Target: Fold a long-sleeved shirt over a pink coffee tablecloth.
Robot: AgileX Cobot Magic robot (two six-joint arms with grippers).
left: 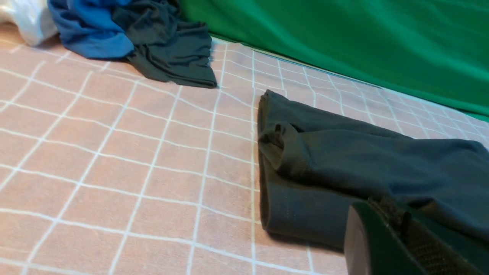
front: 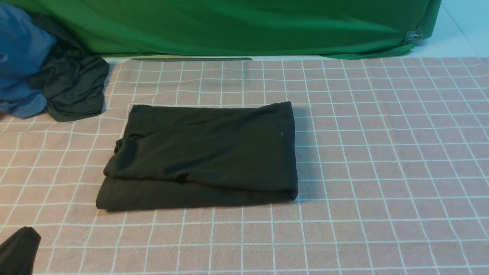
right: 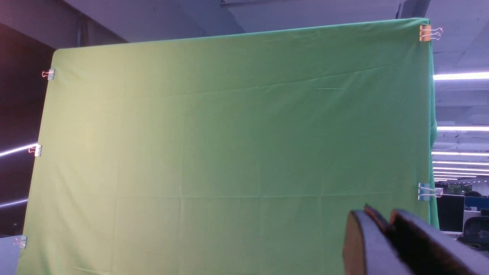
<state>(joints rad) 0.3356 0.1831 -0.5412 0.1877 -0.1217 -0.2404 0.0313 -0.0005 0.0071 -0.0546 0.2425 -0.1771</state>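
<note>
The long-sleeved shirt (front: 202, 152) lies folded into a black rectangle in the middle of the pink coffee tablecloth (front: 382, 152), with no lettering showing. My left gripper (front: 17, 250) sits low at the near left corner, apart from the shirt. In the left wrist view its jaws (left: 386, 208) look shut and empty, with the shirt's folded edge (left: 363, 160) just beyond them. My right gripper (right: 386, 223) is out of the front view. It is raised and partly open and empty, facing the green cloth (right: 229, 133).
A blue garment (front: 19, 57) and a smaller dark grey-green garment (front: 72, 84) are heaped at the far left. The plain green cloth (front: 248, 26) hangs along the back edge, held by a clip (front: 414, 36). Something white (left: 26, 15) lies beside the blue garment.
</note>
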